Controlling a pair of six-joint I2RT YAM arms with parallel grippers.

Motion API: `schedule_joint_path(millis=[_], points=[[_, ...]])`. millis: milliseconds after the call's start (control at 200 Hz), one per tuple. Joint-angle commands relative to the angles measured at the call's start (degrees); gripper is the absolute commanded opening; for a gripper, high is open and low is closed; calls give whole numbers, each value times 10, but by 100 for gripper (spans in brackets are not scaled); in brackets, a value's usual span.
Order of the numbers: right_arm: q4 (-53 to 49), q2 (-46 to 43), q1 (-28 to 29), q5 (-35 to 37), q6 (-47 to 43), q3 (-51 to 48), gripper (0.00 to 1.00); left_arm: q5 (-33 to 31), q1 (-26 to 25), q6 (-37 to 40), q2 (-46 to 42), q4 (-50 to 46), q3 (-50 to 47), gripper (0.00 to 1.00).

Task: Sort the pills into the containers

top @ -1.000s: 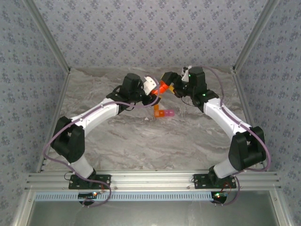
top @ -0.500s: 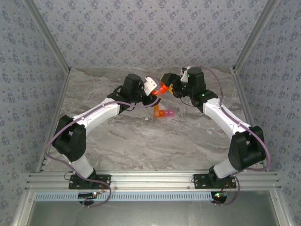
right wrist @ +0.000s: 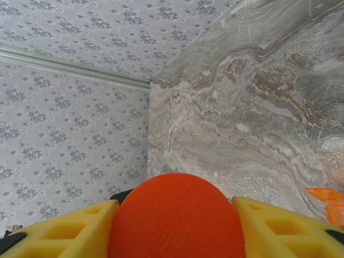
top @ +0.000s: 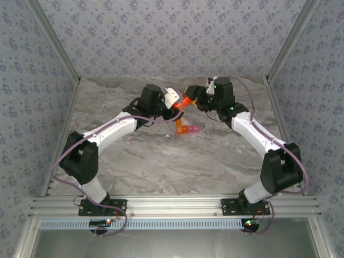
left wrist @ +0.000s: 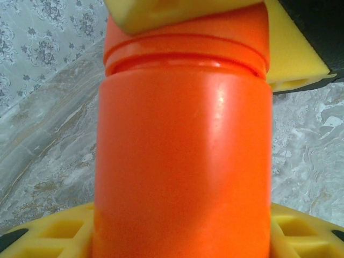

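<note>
A: What is the step in hand, and how would you do it well?

B: Uncapping, as I read it. From the left: the left fingers [top: 176, 109] are clamped on the body of the opaque orange round plastic bottle [left wrist: 183, 161]. They hold it in the air over the bench [top: 161, 156], toward the far edge and about midway between the left and right edges. From the right, the right fingers [top: 194, 97] are still part open round its orange round cap [right wrist: 177, 215], a yellow pad on each side.

A: So twist it off?

B: Yes. The left side should only hold the body firm. The right turns the cap about the bottle's own axis and draws it straight off along that axis once it is loose. Pulling too soon would wrench the bottle in the left grip. I'd also have the mouth tipped upward as the cap comes free, or pills could scatter over the bench.

A: And where do they go?

B: Into the tiny translucent plastic pill box [top: 185, 128] of four joined cells in a row. It lies on the bench just to the near side of the bottle, toward the far edge, about midway across.

A: Counts?

B: One bottle, one cap, and one pill box with four cells, orange on the left and pink on the right. The pills I can't count, because the bottle wall hides whatever is inside.
</note>
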Motion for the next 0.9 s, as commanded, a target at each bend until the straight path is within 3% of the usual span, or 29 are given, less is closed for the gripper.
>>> schedule_joint_path(millis=[0, 160, 340, 465, 605, 790, 895], points=[[14, 2, 4, -27, -18, 3, 53, 9, -4, -8, -16, 24, 13, 0], [84, 5, -14, -90, -92, 2, 51, 41, -1, -26, -26, 32, 8, 0], [210, 3, -35, -189, -144, -38, 52, 142, 22, -82, -35, 54, -3, 0], [223, 9, -42, -209, -139, -33, 52, 198, 37, -123, -37, 73, -8, 0], [222, 12, -40, -196, -122, -26, 53, 187, 38, -122, -37, 68, -9, 0], [181, -4, -41, -158, -110, -13, 80, 138, 36, -90, -31, 34, -3, 0], [134, -23, -42, -122, -112, -7, 86, 108, 35, -73, -31, 28, -5, 0]])
